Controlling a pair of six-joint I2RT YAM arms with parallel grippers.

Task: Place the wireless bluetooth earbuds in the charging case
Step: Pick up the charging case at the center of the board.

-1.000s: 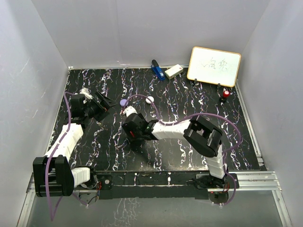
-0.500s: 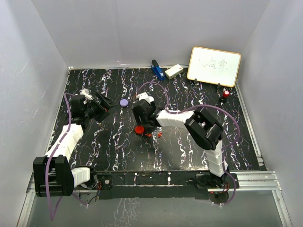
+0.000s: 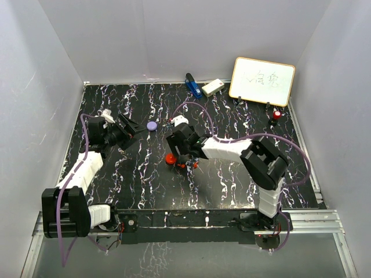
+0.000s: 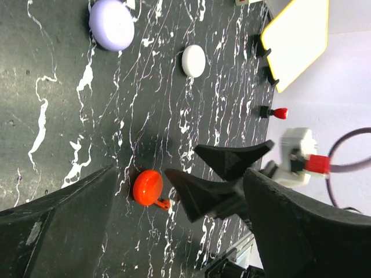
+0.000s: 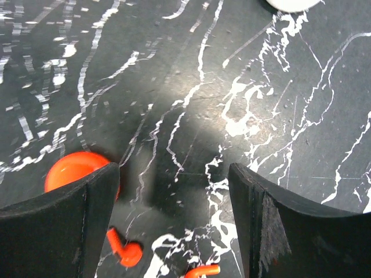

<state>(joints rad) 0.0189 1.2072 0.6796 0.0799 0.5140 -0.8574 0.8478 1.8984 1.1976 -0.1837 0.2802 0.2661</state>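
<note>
A round red charging case [image 3: 170,158] lies mid-table, showing a smooth domed top. Two tiny red earbuds [image 3: 181,165] [image 3: 194,165] lie loose just in front of it. In the right wrist view the case [image 5: 72,171] sits partly behind the left finger, with the earbuds [image 5: 124,250] [image 5: 203,270] at the bottom edge. My right gripper [image 5: 173,179] hangs open over bare table beside them [image 3: 182,157], holding nothing. My left gripper [image 3: 134,131] is open at the left, apart from everything, and its view shows the red case [image 4: 147,186].
A purple case [image 3: 152,125] lies between the arms, and a white case [image 4: 193,61] lies beyond it. At the back stand a whiteboard [image 3: 262,81], a red-capped marker [image 3: 276,116], a blue object [image 3: 192,85] and a white box [image 3: 212,87].
My right arm has swung back and to the right, uncovering the red case and both earbuds, and its jaws have widened a little. The left arm has hardly moved.
</note>
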